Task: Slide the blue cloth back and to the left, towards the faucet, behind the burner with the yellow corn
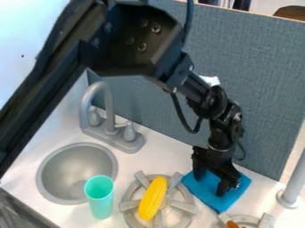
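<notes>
Blue cloth (239, 191) lies flat between the grey stove burner (186, 207) and the woven-textured panel (256, 80). The black gripper (209, 186) stands over it, claw spread, fingers apart. Bumpy yellow corn (153, 198) rests on the burner, beside a smooth teal cup (101, 205).

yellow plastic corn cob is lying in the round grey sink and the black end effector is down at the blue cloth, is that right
Not quite: the yellow plastic corn cob lies on the round grey stove burner, as the camera view shows. The black end effector is indeed down at the blue cloth.
</notes>
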